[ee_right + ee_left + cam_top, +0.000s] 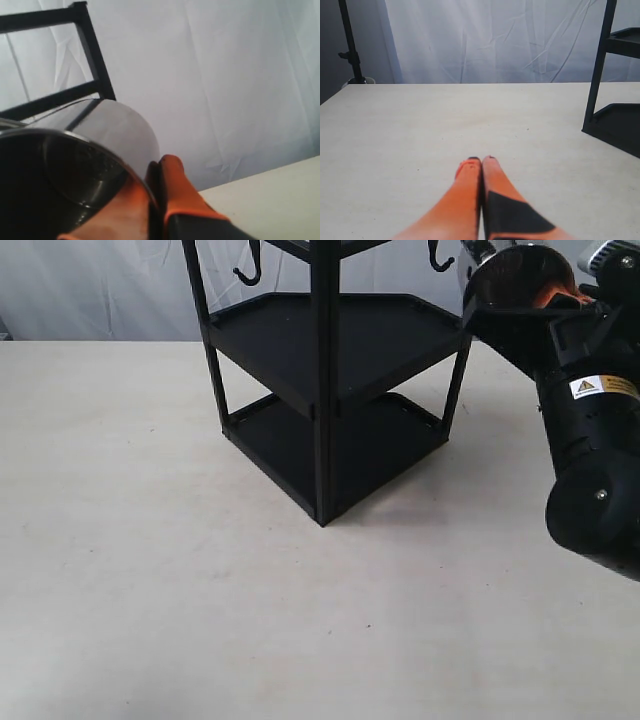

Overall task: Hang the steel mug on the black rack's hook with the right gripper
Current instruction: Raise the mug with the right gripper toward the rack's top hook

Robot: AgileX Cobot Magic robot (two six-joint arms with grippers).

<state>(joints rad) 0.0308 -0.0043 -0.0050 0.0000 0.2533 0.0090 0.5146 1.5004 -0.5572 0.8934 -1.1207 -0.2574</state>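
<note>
Our black right gripper with orange fingers clamps the shiny steel mug's rim. We hold it raised beside the tall matte-black rack, near its small J-shaped hook. Our left gripper rests closed and empty.

Polished steel against matt black, on a pale desk.
The steel mug is mirror-bright metal; the black rack has a dull, matt finish; the desk looks smooth and faintly speckled; a creased white cloth backdrop hangs behind.
</note>
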